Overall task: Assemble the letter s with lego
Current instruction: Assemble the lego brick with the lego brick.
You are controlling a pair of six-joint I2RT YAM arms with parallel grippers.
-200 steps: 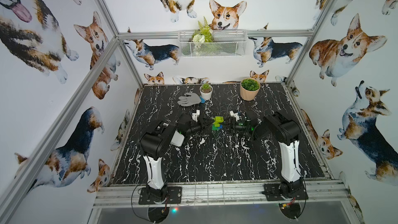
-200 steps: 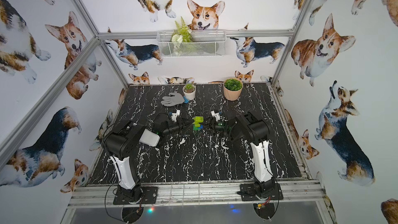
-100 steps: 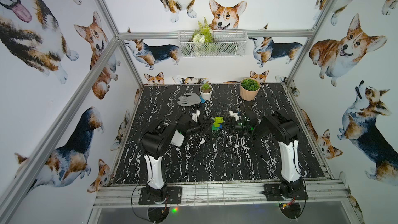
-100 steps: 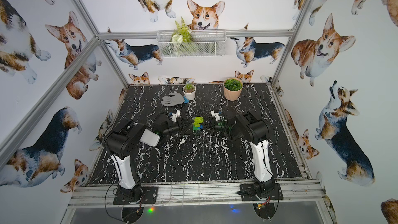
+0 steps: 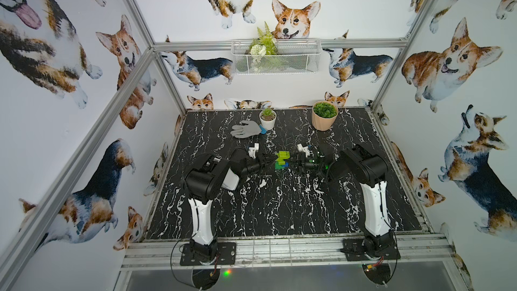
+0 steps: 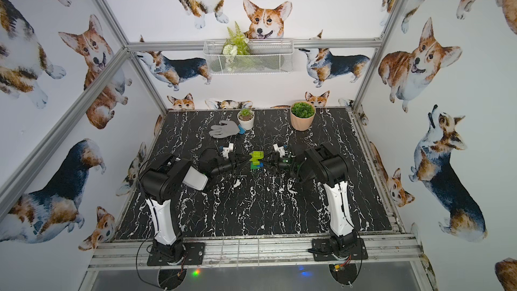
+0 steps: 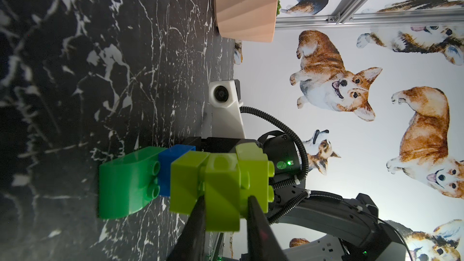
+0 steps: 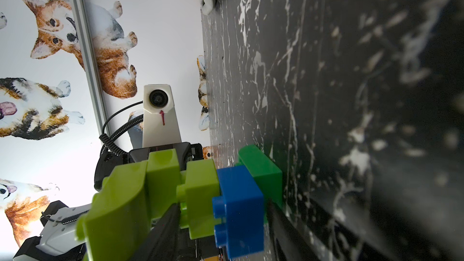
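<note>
**brickfan:** Where's the letter s [image 5: 281, 159] sitting right now?

**armwatcher:** Mid-counter [image 5: 279, 208], stood on end between the two arms. The dark green brick [image 7: 125, 184] is down against the marble, then the blue brick [image 8: 238, 209], then the lime-green bricks [image 6: 255, 155] on top. All five lego [image 6: 256, 161] look joined, so I'd guess this is a final squeeze, not a new piece.

**brickfan:** Why both arms on it?

**armwatcher:** The left tool [image 7: 226, 198] is pinched tight on the middle lime-green brick [image 7: 222, 184], probably bracing the upper half. The right tool [image 8: 223, 204] faces it from the opposite side, jaws either side of the blue brick and the lime one beside it. Can't tell if it's actually biting or just bracketing them. My read is that one holds and the other seats that joint, with the counter backing the bottom end.

**brickfan:** Any risk?

**armwatcher:** It's a skinny stack on one small end, so a sideways shove could tip it. The grey glove [image 5: 246, 130], white pot [image 5: 268, 121] and terracotta pot [image 5: 324, 121] are well apart at the back.
</note>
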